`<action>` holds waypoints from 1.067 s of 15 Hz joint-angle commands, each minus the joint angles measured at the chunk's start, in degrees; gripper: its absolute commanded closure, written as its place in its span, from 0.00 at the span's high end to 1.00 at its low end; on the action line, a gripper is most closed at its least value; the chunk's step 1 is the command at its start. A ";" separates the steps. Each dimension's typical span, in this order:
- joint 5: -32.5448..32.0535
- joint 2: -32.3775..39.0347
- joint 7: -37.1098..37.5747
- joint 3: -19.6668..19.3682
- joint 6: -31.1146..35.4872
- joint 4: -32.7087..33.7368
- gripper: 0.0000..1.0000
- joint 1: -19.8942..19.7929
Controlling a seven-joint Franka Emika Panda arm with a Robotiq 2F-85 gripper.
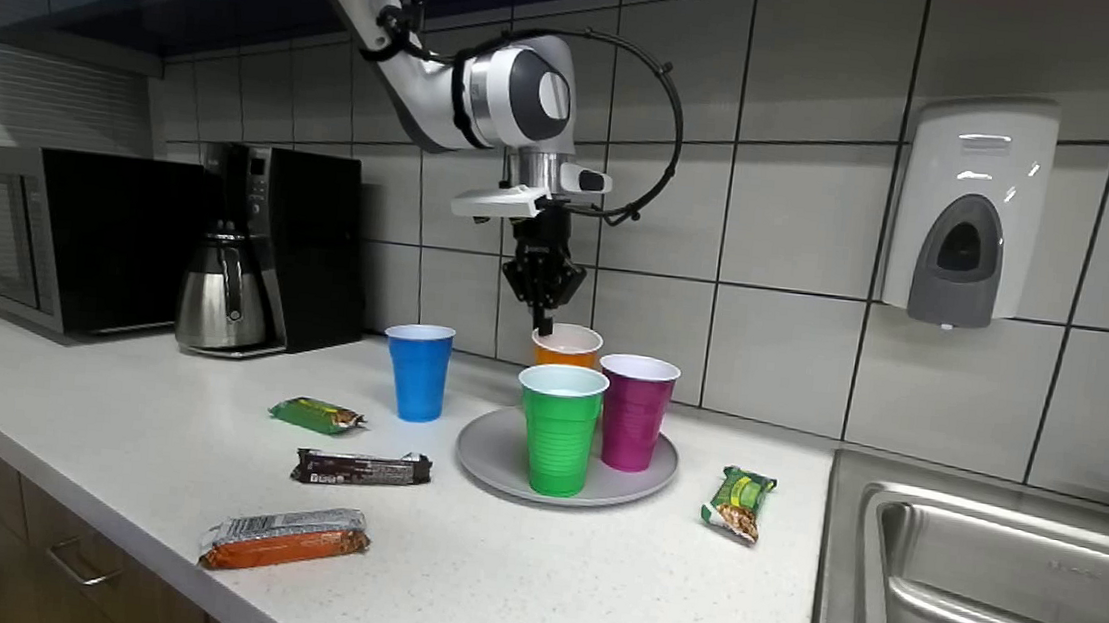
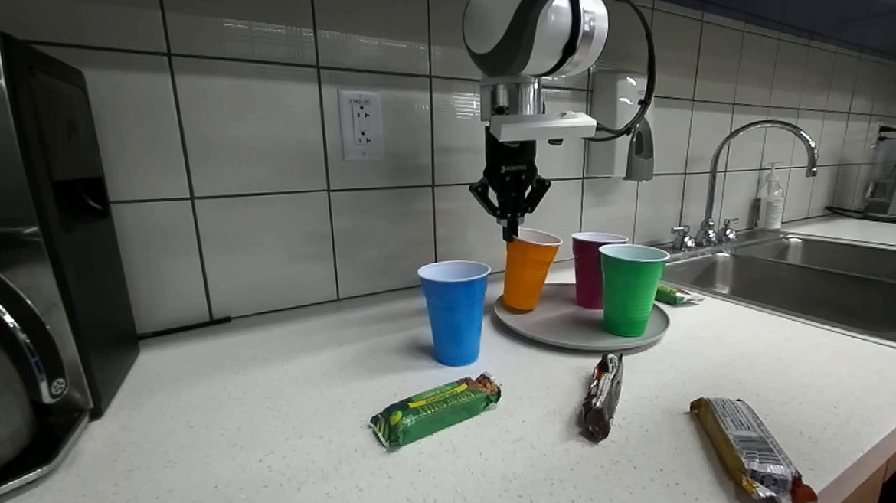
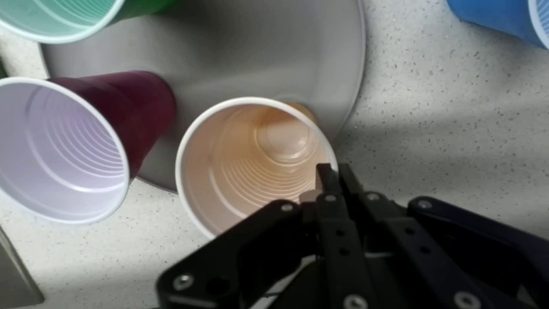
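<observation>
My gripper reaches straight down, its fingers pinched together over the rim of an orange cup. In the wrist view one fingertip is inside the orange cup and one outside, with the white rim between them. The cup leans slightly in an exterior view; it stands over the edge of a grey plate, and whether its base rests flat I cannot tell. A purple cup and a green cup stand upright on the plate. A blue cup stands on the counter beside it. The green cup hides most of the orange one in an exterior view.
Wrapped bars lie on the counter: a green one, a dark one, an orange one and another green one near the sink. A coffee maker and microwave stand at one end. A tiled wall backs the counter.
</observation>
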 commanded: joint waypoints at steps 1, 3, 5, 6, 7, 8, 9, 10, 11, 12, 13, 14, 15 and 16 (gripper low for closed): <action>-1.41 -1.59 1.68 0.59 -0.14 -1.27 0.01 0.42; -1.44 -1.62 1.69 0.72 -0.11 -1.27 0.01 0.78; -1.49 -1.81 1.80 0.79 0.03 -1.41 0.01 1.16; -1.50 -1.96 1.88 0.80 0.12 -1.56 0.01 1.35; -1.56 -2.10 1.98 0.79 0.21 -1.67 0.01 1.52; -1.62 -2.34 2.05 0.79 0.33 -1.84 0.01 1.71; -1.68 -2.57 2.08 0.80 0.40 -1.94 0.01 1.88; -1.73 -2.79 2.16 0.80 0.43 -2.03 0.01 2.02; -1.73 -3.01 2.18 0.84 0.43 -2.11 0.01 2.11; -1.81 -3.28 2.29 0.87 0.53 -2.24 0.01 2.23; -1.87 -3.53 2.31 0.93 0.55 -2.34 0.01 2.31; -1.92 -3.75 2.30 1.01 0.52 -2.42 0.01 2.40; -2.01 -3.83 2.28 1.09 0.45 -2.33 0.01 2.52; -2.07 -3.86 2.24 1.19 0.38 -2.22 0.01 2.63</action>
